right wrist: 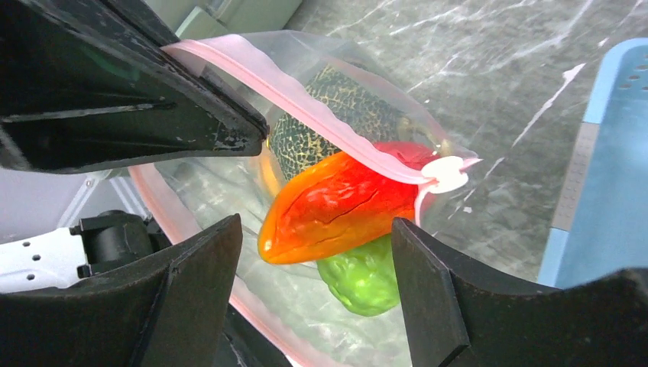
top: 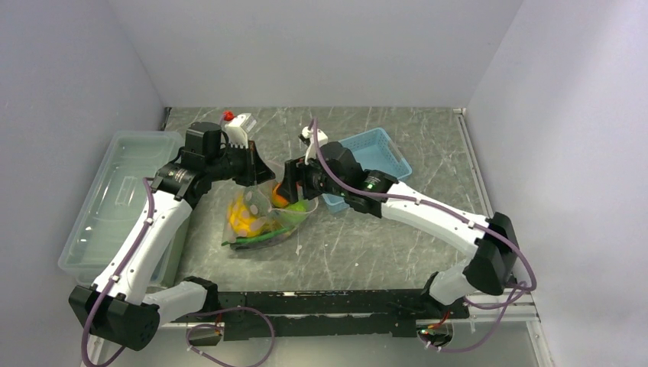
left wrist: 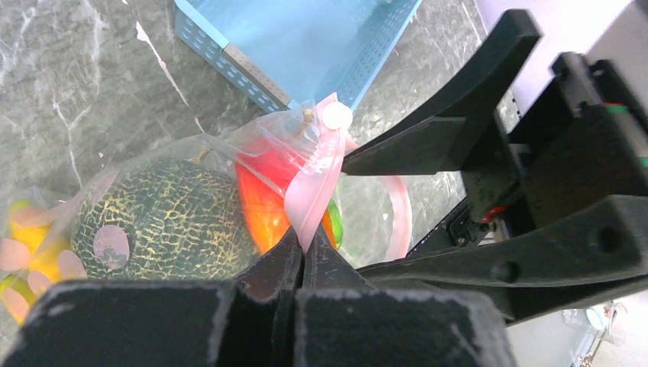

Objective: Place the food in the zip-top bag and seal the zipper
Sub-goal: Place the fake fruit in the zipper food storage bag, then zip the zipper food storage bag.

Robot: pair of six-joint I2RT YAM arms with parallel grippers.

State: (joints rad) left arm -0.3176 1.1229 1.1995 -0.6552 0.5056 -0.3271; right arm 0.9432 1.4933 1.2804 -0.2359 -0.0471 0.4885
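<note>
The clear zip-top bag [top: 264,222] lies mid-table with its mouth held up. My left gripper [left wrist: 304,248] is shut on the pink zipper [left wrist: 315,187] at the mouth's edge. Inside lie a dark green round fruit [left wrist: 164,218], a red-orange fruit [right wrist: 344,202], a lime-green fruit [right wrist: 363,279], a yellow banana [top: 244,218] and a thin green vegetable [top: 260,239]. My right gripper [right wrist: 317,229] stands open at the bag's mouth. The red-orange fruit lies beyond its fingertips, apart from both. A white slider [right wrist: 445,172] sits at the zipper's end.
A light-blue basket [top: 376,153] stands just right of the bag, behind my right gripper. A large translucent bin [top: 115,199] fills the table's left side. A small white and red object [top: 238,121] sits on my left gripper's wrist. Walls close in on three sides.
</note>
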